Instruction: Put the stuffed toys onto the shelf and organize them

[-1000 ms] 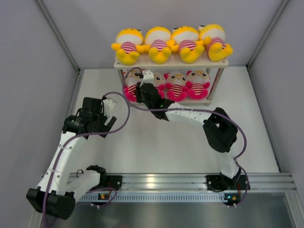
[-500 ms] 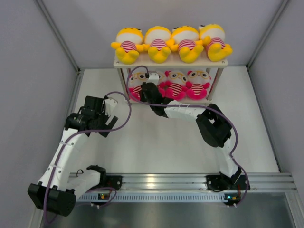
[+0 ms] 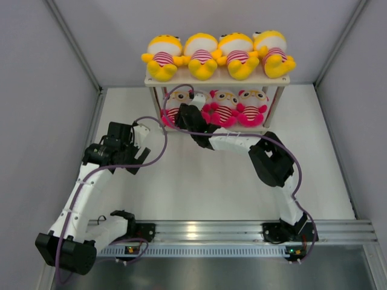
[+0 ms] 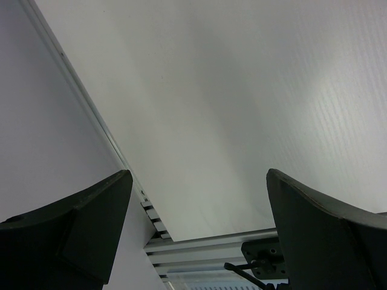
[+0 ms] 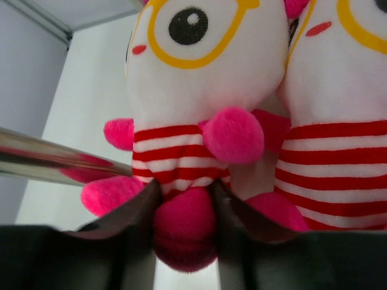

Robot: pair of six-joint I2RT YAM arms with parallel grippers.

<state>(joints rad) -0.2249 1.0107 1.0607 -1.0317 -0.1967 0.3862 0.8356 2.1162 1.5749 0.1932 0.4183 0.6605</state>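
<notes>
The shelf (image 3: 217, 80) stands at the back of the table. Four yellow stuffed toys (image 3: 164, 57) sit in a row on its top board. Pink-limbed stuffed toys (image 3: 253, 106) sit on the lower tier. My right gripper (image 3: 184, 113) reaches into the left end of the lower tier. In the right wrist view my right gripper (image 5: 184, 199) is opening around the pink leg (image 5: 184, 232) of a whitish-faced toy (image 5: 205, 78), which stands upright beside another one (image 5: 338, 90). My left gripper (image 3: 140, 157) is open and empty over the table at the left, and the left wrist view (image 4: 198, 181) shows the same.
A thin metal shelf leg (image 5: 48, 160) runs just left of the toy at my right gripper. Grey walls close in the table on the left, right and back. The aluminium rail (image 3: 242, 229) with both arm bases runs along the near edge.
My right gripper has pushed a little farther into the lower tier with the pink toy, setting it against its neighbour. My left arm shifted slightly and then held still.
</notes>
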